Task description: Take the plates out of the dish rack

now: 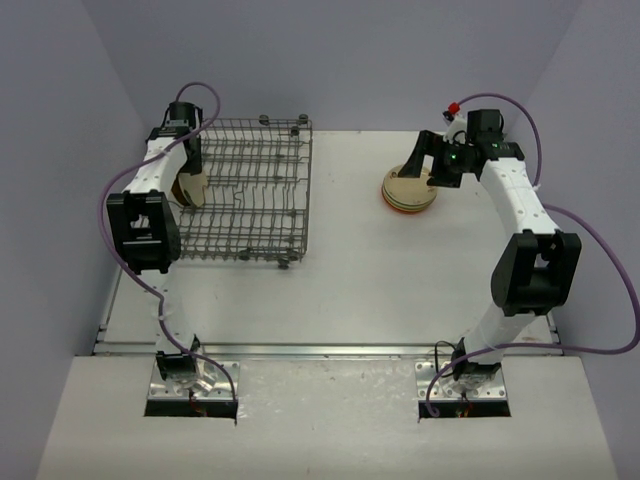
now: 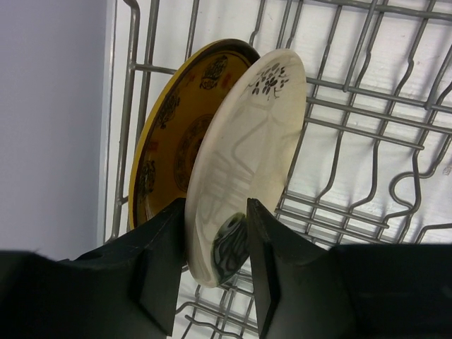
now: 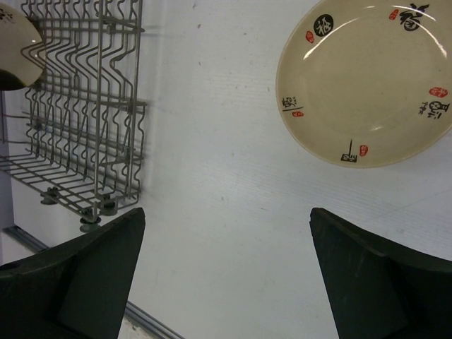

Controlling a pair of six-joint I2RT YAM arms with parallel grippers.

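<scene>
My left pincer (image 2: pixel 217 212) is closing on the upper rim of a beige-backed plate (image 2: pixel 247 148), one finger at each face, because it stands on edge among the tines of the dish rack (image 1: pixel 250 185) and the rim is the only part I can reach. I count two plates in the rack: this one and a yellow-brown plate (image 2: pixel 176 134) leaning just behind it. My right pincer (image 3: pixel 224 219) hangs wide and empty above the counter (image 1: pixel 330 290), beside the stack (image 1: pixel 408 190) of unloaded plates. I cannot tell how many that stack holds.
</scene>
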